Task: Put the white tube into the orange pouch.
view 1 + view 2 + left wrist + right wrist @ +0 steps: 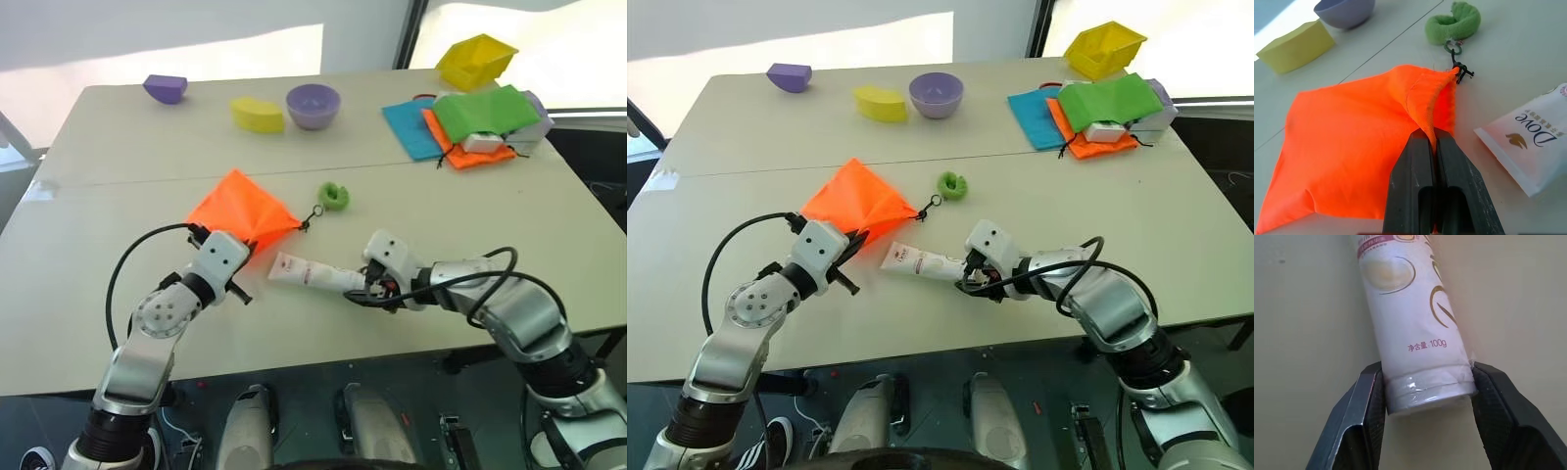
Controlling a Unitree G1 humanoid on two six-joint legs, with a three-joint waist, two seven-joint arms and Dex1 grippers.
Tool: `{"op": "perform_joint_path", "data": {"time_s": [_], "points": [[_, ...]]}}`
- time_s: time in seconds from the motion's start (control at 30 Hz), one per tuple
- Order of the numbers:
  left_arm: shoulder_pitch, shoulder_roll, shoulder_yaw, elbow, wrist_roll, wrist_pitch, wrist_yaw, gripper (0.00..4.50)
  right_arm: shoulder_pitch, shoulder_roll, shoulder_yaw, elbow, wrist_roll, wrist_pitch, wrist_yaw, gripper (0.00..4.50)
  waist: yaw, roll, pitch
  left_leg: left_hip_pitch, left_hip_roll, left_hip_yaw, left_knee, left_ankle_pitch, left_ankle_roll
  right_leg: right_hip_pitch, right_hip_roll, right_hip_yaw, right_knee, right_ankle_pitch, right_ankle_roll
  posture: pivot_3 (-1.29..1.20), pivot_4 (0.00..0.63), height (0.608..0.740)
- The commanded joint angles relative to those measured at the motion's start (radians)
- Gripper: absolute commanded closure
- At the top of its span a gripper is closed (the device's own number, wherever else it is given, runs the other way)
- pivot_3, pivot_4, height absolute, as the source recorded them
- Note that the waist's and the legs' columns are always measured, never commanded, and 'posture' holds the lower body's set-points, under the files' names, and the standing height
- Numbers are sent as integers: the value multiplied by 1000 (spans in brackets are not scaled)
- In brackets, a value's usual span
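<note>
The left gripper (1431, 139) is pinching the hem of the bright orange fabric drawstring pouch (238, 211) with its jaws fully closed, the pouch lying on the pale bench (118, 284). Just right of it, the small white plastic squeeze tube (309, 274) is lying on the bench, and the right gripper (1426, 396) is clasping its capped end between half-open jaws.

At the far side of the pale table (118, 294) stand a purple block (165, 88), a yellow block (257, 115), a lilac bowl (313, 105), a tilted yellow bin (476, 61) and stacked blue, orange and green cloths (460, 125).
</note>
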Motion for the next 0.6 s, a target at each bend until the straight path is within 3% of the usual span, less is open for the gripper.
{"op": "perform_joint_path", "data": {"time_s": [0.03, 0.33, 0.6], "points": [[7, 10, 3, -51, 1, 1, -5, 4500, -56, 81, -33, 31, -1, -4, -51, 2099, -1, 0, 0, 0, 0, 0, 0, 0, 0, 0, 1, 0, 0, 1, 0, 0, 150, 740], [40, 39, 19, -47, 4, -16, -7, 4500, -47, 28, -76, 27, 39, -19, 22, 2099, 8, 0, 0, -2, 0, -1, -2, 0, 0, -1, 0, 0, -2, 1, 0, 0, 150, 740], [23, 36, 13, -34, 5, -18, -4, 4500, -60, 66, -100, 18, 64, -15, 17, 2099, 2, 0, 0, -1, 1, -1, -2, 0, 0, -1, 1, 0, -3, 1, -1, 0, 150, 740]]}}
